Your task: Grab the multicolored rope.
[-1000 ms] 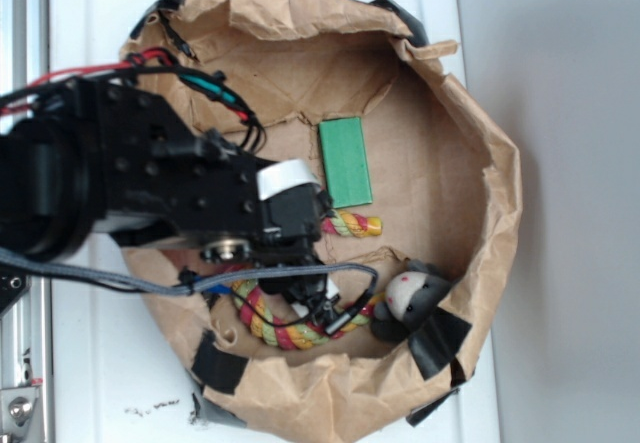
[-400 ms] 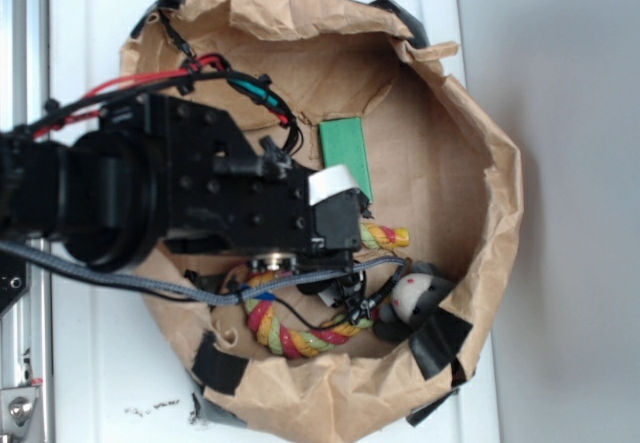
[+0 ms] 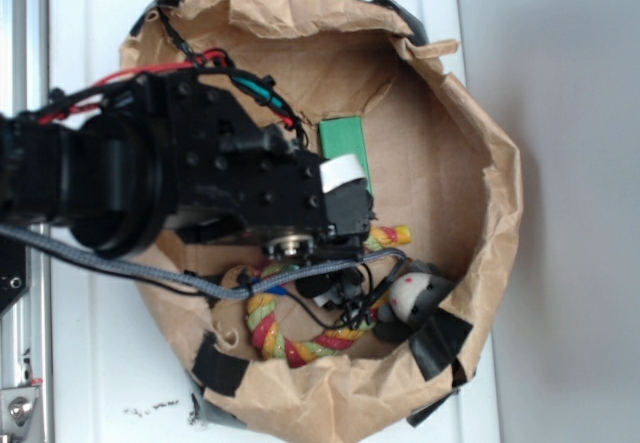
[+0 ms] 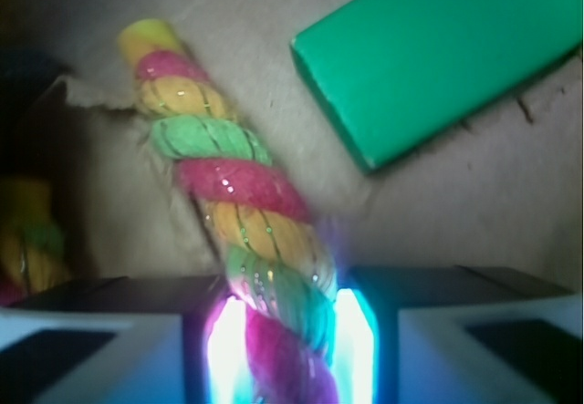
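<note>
The multicolored rope (image 3: 290, 339), twisted from red, yellow and light green strands, lies bent in a C on the floor of a brown paper bag. One rope end (image 3: 394, 234) pokes out to the right of my black wrist. In the wrist view the rope (image 4: 228, 181) runs down between the two lit pads (image 4: 226, 349) of my gripper (image 4: 283, 336), and both pads touch it, so the gripper is shut on the rope. In the exterior view my gripper (image 3: 350, 251) is mostly hidden under the arm.
A green block (image 3: 346, 139) (image 4: 438, 53) lies flat just beyond the rope end, partly under my wrist. A small grey-and-white plush toy (image 3: 416, 298) sits at the lower right. The crumpled bag wall (image 3: 485, 183) rings everything, and cables trail over the rope's curve.
My arm has shifted right across the bag. The rope has slid right with it, its end now nearer the plush toy, and more of the green block is covered.
</note>
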Robot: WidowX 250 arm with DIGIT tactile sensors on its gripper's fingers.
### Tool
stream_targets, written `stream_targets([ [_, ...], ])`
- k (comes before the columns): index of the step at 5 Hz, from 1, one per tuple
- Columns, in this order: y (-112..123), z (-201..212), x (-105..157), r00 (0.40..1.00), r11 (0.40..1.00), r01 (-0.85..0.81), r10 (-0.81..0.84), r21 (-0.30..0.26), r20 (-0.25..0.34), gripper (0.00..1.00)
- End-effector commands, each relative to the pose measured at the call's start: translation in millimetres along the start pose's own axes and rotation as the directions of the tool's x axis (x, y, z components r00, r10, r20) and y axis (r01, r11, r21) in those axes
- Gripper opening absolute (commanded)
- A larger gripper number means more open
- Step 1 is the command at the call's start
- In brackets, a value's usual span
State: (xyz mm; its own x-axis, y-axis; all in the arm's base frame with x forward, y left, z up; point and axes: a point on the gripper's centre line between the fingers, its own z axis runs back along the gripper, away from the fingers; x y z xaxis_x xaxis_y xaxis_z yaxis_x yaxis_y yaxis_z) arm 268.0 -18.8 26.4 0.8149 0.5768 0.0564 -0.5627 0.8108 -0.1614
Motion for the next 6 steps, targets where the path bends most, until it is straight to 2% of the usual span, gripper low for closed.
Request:
stream_targets([
  [1,-11,84,22,0.997,0.996,-0.05,0.054,-0.08,0.054,0.0],
  [2,-23,132,27,0.992,0.992,-0.114,0.116,-0.051,0.049,0.0],
  [3,-30,161,35,0.992,0.992,-0.122,0.124,-0.042,0.037,0.0],
  [4,-38,169,41,0.989,0.992,-0.119,0.122,-0.039,0.078,0.0],
  [5,-44,172,47,0.991,0.993,-0.112,0.114,-0.025,0.074,0.0],
  [6,-49,166,49,0.978,0.992,-0.123,0.121,-0.001,0.171,0.97],
])
